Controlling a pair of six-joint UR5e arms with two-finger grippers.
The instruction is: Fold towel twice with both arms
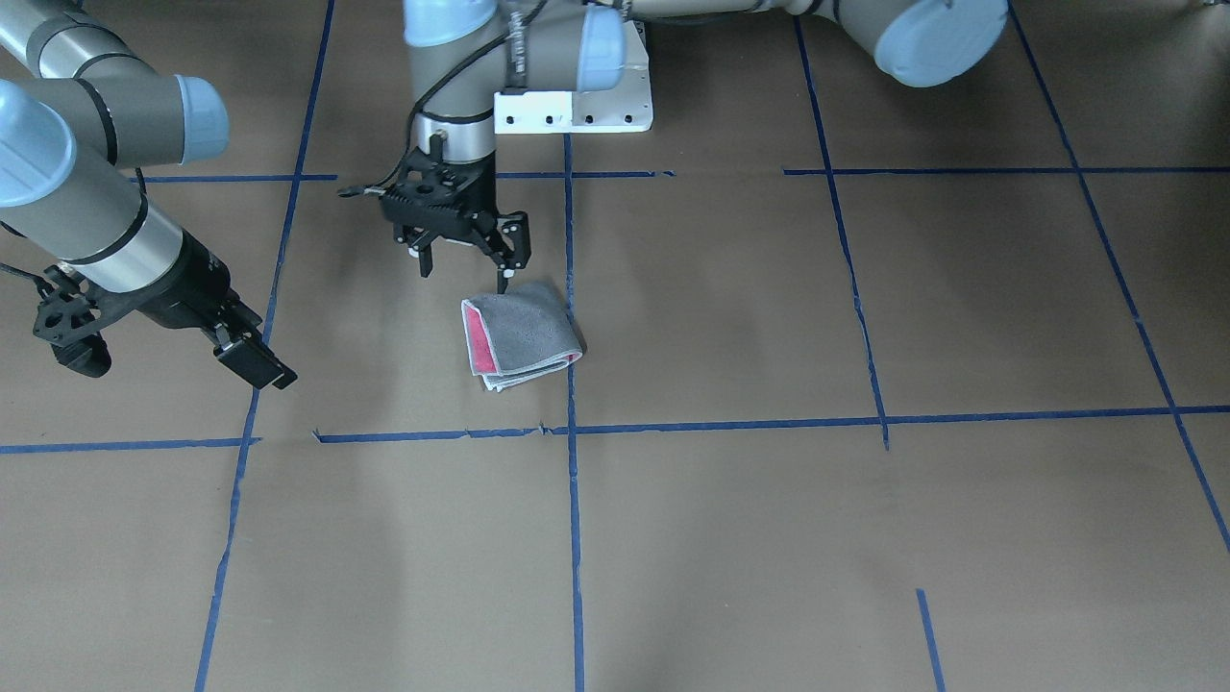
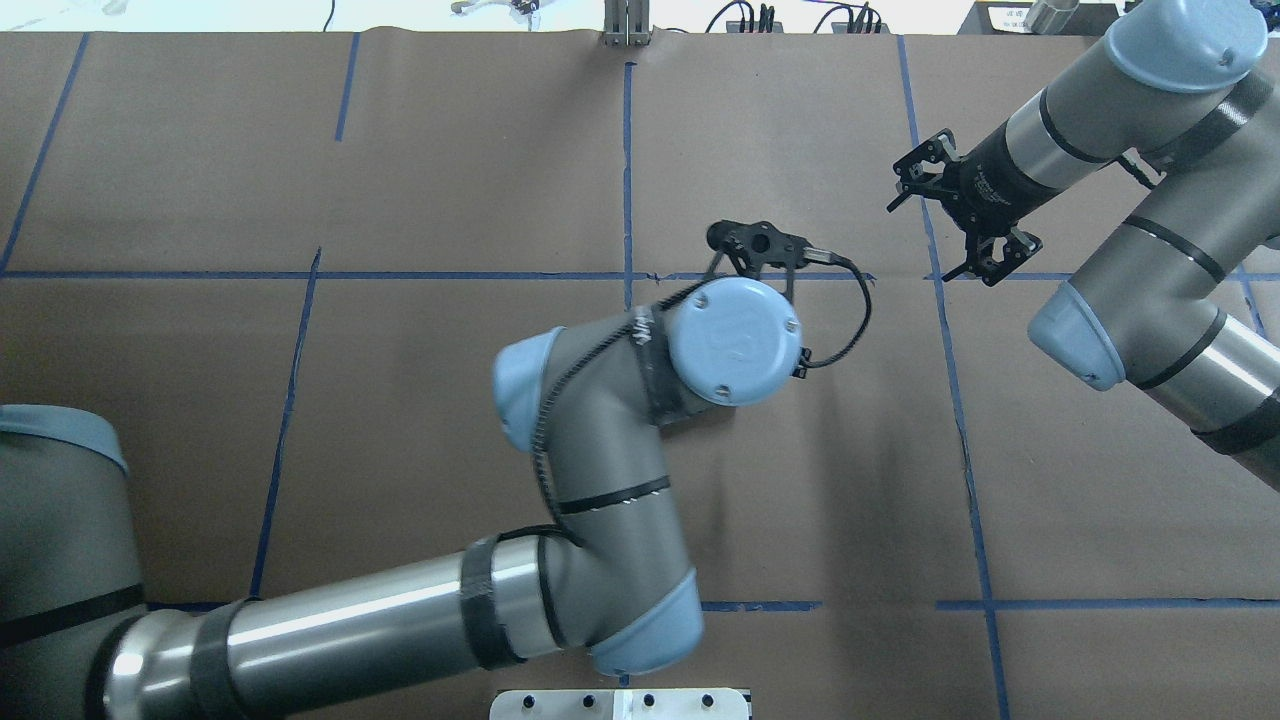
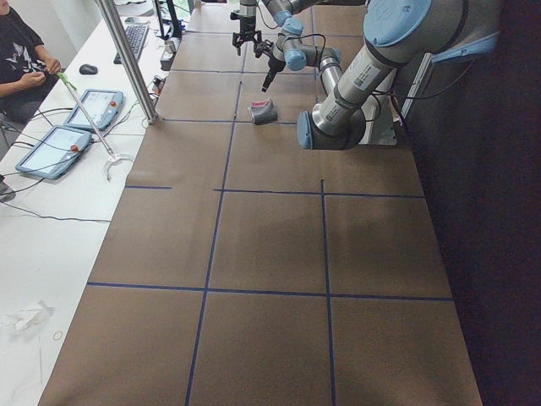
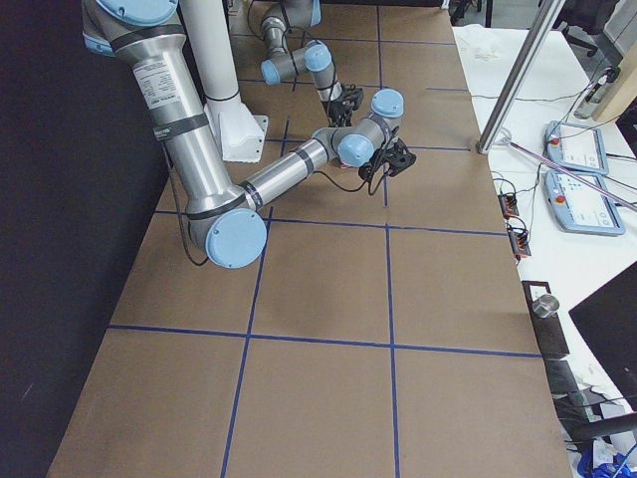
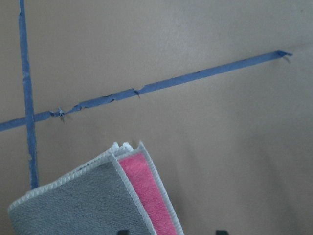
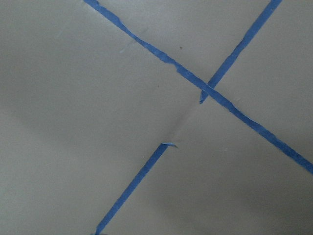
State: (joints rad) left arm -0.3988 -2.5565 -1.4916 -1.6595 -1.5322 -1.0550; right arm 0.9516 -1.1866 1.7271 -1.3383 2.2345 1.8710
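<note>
Towel (image 1: 524, 332): folded into a small, thick packet and lying flat on the bench (image 1: 769, 538), near the robot's base. The grey face is uppermost. A pink-red strip shows along one side, edged by the pale stitched border, and stacked layer edges are visible at one corner.

Left arm (image 2: 600, 440): grey with light blue caps, elbow bent, wrist pointing straight down. Its tool (image 1: 464, 274) hangs well above the towel with the jaws spread (both fingertips are clear of it).

Right arm (image 2: 1150, 250): drawn aside, well apart from the towel. Its tool (image 1: 269, 370) angles down over bare bench, jaws apart, holding nothing.
</note>
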